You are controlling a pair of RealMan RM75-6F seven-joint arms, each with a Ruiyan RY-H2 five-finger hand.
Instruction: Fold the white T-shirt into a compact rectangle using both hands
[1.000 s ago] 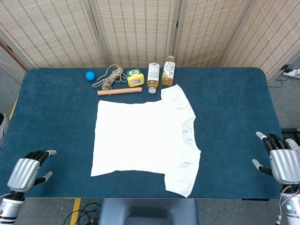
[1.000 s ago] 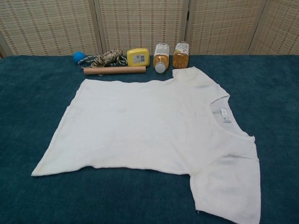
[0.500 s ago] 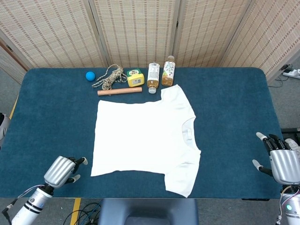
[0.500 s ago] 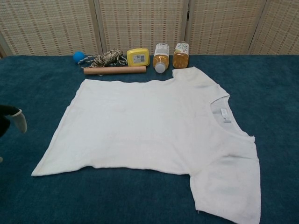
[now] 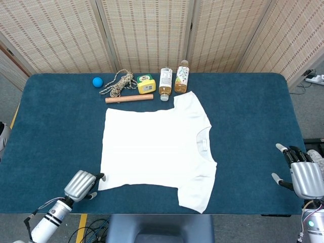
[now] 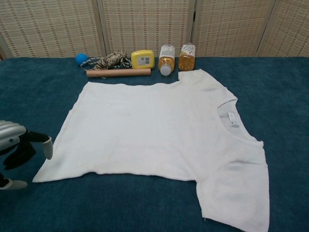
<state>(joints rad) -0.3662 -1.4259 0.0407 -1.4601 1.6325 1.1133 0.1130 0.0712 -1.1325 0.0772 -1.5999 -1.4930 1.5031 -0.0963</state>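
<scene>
The white T-shirt point(image 5: 157, 147) lies flat on the blue table point(image 5: 55, 126), neck opening toward the right, hem toward the left. In the chest view the T-shirt point(image 6: 154, 135) fills the middle. My left hand point(image 5: 83, 184) hovers just left of the shirt's near hem corner, fingers apart and holding nothing; the chest view shows the left hand point(image 6: 17, 147) at the left edge, a fingertip close to the cloth. My right hand point(image 5: 302, 174) sits off the table's right front corner, open, far from the shirt.
Along the back edge lie a blue ball point(image 5: 97, 81), a coil of rope point(image 5: 117, 83), a wooden stick point(image 5: 129, 98), a yellow box point(image 5: 146, 84) and two drink bottles point(image 5: 165, 83) point(image 5: 181, 76). The far sleeve reaches close to the bottles.
My left hand has moved right and inward along the table's front, from the left front corner to just beside the shirt's near hem corner. The right hand and the shirt stayed put.
</scene>
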